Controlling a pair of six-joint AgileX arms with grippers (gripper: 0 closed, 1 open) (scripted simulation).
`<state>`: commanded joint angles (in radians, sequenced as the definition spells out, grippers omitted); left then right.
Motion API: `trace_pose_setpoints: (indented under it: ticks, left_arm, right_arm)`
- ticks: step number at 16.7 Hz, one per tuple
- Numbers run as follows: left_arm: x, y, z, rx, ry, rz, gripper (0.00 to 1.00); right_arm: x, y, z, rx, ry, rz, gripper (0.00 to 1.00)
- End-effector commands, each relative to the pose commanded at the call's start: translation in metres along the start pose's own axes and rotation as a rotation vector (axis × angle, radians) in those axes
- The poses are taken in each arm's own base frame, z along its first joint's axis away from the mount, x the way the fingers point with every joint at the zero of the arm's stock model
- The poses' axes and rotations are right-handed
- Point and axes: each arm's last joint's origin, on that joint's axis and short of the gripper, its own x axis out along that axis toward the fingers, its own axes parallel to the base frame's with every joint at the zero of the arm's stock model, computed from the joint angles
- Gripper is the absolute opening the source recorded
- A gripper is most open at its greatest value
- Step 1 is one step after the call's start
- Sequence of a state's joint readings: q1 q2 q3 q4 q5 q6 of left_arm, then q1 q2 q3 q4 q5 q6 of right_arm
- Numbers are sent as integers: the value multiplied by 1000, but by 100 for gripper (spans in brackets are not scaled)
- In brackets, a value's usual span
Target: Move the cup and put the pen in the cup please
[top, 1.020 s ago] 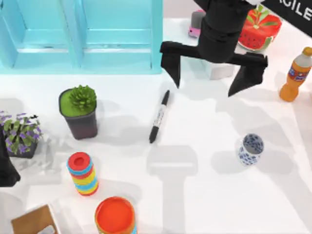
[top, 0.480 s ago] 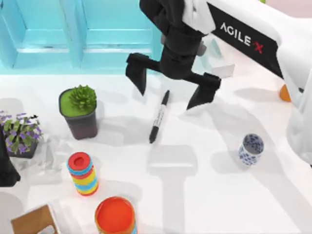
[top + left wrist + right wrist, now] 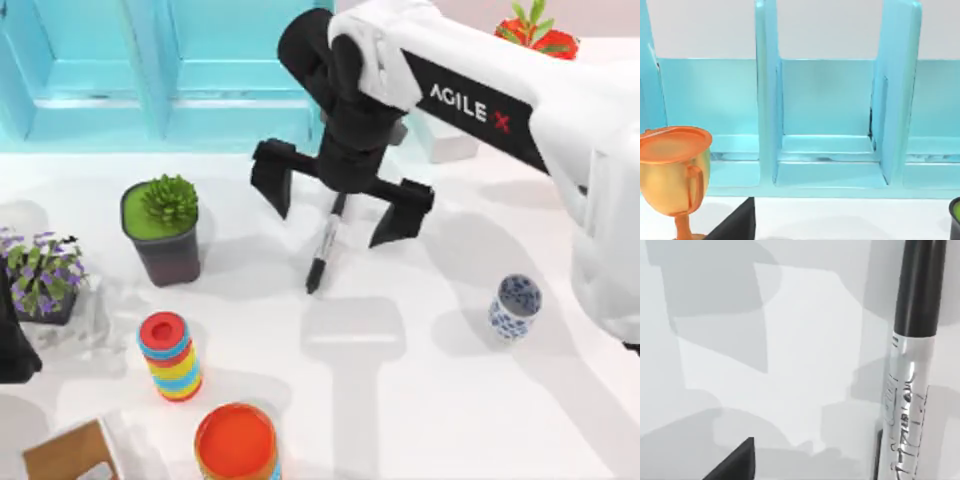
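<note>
The right gripper [image 3: 343,205] hangs spread wide over the pen [image 3: 324,248], which lies flat mid-table. The cup [image 3: 515,306] stands apart at right; a succulent pot [image 3: 163,230] sits left.

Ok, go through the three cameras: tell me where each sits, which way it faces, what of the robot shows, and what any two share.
Top view: above the table, looking down; the right arm's open tool hangs astride the pen, the cup stands apart to the right, and the left arm sits parked at the left edge.
Left wrist view: on the left arm, facing the blue shelf and a gold trophy.
Right wrist view: on the right arm, facing the tabletop and the pen.
Shared: pen, top and right wrist; shelf, top and left wrist.
</note>
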<state>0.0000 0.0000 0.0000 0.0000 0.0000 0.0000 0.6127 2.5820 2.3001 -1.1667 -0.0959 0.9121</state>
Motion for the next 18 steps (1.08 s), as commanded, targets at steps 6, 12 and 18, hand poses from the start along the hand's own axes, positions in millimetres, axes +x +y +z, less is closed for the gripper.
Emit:
trace_pose_setpoints:
  ticks: [6, 12, 18]
  left_arm:
    - [0, 0, 0, 0, 0, 0, 100]
    - [0, 0, 0, 0, 0, 0, 100]
    - [0, 0, 0, 0, 0, 0, 100]
  right_arm:
    - [47, -2, -3, 0, 0, 0, 100]
    - [47, -2, -3, 0, 0, 0, 77]
    - [47, -2, -3, 0, 0, 0, 32]
